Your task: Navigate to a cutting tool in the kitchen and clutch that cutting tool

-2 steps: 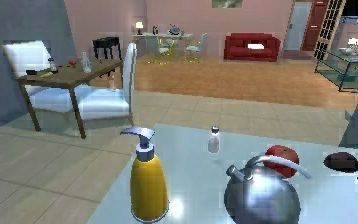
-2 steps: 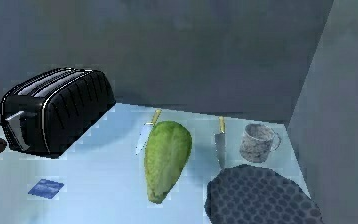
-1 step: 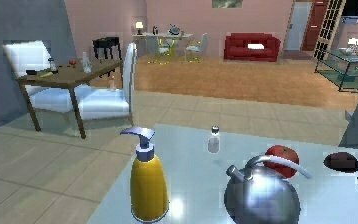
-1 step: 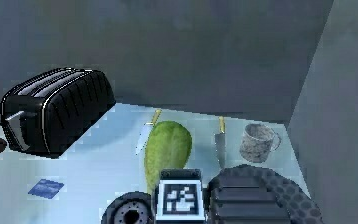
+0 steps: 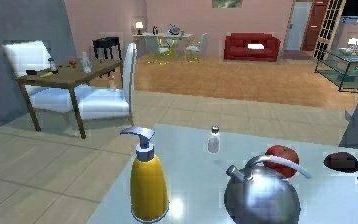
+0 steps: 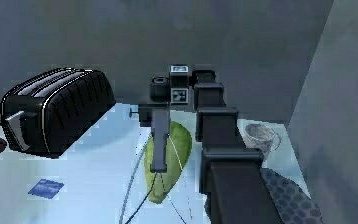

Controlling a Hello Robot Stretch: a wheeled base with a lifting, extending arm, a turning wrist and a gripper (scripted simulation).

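- Well, a pale counter (image 5: 187,160) runs across the bottom of the forward view, with a living room beyond it: a wooden table (image 5: 72,80), white chairs (image 5: 37,60) and, farther back, a red sofa (image 5: 252,45)
- The arm (image 6: 222,150) rises as a dark bar from the bottom edge of the arm side view and reaches out over the counter toward a grey wall (image 6: 107,30)
- A black toaster (image 6: 52,108) stands on the counter at the arm side view's left
- A steel kettle (image 5: 262,192) sits at the forward view's lower right, with a red round fruit (image 5: 282,158) just behind it
- A yellow soap bottle (image 5: 149,180) with a grey pump stands left of the kettle; a small shaker (image 5: 214,140) is farther back, between the two
- A green leafy thing (image 6: 177,160) lies on the counter beside the arm
- A long grey piece (image 6: 162,140), part of the gripper, reaches over the green leafy thing
- Whether the gripper holds anything cannot be told
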